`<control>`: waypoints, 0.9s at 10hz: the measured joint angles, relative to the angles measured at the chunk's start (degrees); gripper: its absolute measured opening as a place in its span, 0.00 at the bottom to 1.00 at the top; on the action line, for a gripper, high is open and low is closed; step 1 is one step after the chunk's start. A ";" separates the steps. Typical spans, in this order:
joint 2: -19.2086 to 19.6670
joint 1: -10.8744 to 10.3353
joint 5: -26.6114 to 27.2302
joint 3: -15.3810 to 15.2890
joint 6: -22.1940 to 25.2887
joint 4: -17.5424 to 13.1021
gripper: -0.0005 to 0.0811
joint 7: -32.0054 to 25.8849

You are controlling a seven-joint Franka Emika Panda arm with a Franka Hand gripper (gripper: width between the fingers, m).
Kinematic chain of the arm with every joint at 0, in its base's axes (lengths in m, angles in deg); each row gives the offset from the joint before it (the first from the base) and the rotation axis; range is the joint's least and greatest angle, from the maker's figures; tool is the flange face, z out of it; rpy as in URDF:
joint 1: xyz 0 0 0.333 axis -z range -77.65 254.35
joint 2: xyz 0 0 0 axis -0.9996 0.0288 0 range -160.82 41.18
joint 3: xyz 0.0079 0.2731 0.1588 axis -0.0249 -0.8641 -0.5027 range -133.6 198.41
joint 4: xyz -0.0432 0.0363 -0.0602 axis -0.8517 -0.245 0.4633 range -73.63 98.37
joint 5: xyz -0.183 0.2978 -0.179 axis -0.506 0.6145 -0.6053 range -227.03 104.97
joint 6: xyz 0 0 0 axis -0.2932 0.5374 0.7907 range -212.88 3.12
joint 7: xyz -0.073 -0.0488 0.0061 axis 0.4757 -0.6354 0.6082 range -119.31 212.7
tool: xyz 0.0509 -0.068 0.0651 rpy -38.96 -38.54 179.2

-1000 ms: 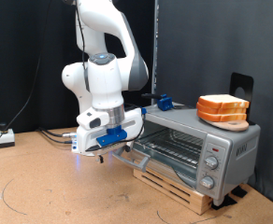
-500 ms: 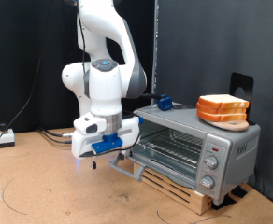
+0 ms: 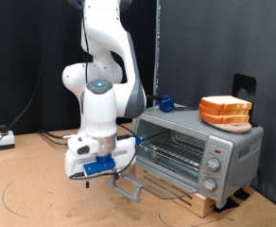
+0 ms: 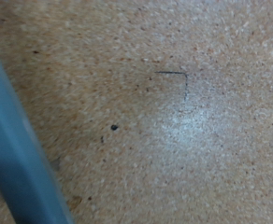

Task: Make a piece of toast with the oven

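Low over the brown desk, at the exterior view's left of the oven, the white Panda arm has swung down and away in the last second, and the glass door it was working at has dropped with it: a moment ago the door hung part-way, and now it hangs lower, its grey bar handle close to the desk and the wire rack open to the room. The gripper hovers just beside that handle, at its left in the exterior view, with the fingers spread; nothing shows between them. The wrist view looks only at speckled board with a blue-grey bar crossing one side. Bread is untouched so far: the stack of slices sits on the oven's roof towards the exterior view's right, well apart from the arm, and the single slices can be picked out in it. By the look of things the oven stands ready for loading, with nothing yet on the rack.
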 joint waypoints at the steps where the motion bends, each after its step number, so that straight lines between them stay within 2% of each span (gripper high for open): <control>1: 2.26 0.18 2.11 -0.33 -0.62 -0.74 0.99 -0.76; 3: 6.28 0.64 6.05 -1.69 -2.22 -2.56 0.99 -2.41; 5: 8.14 0.71 8.79 -3.98 -2.55 -4.11 0.99 -3.24; 7: 7.67 0.85 9.25 -4.58 -2.50 -4.47 0.99 -5.24; 9: 5.18 2.00 9.65 -4.23 -0.72 -4.49 0.99 -7.06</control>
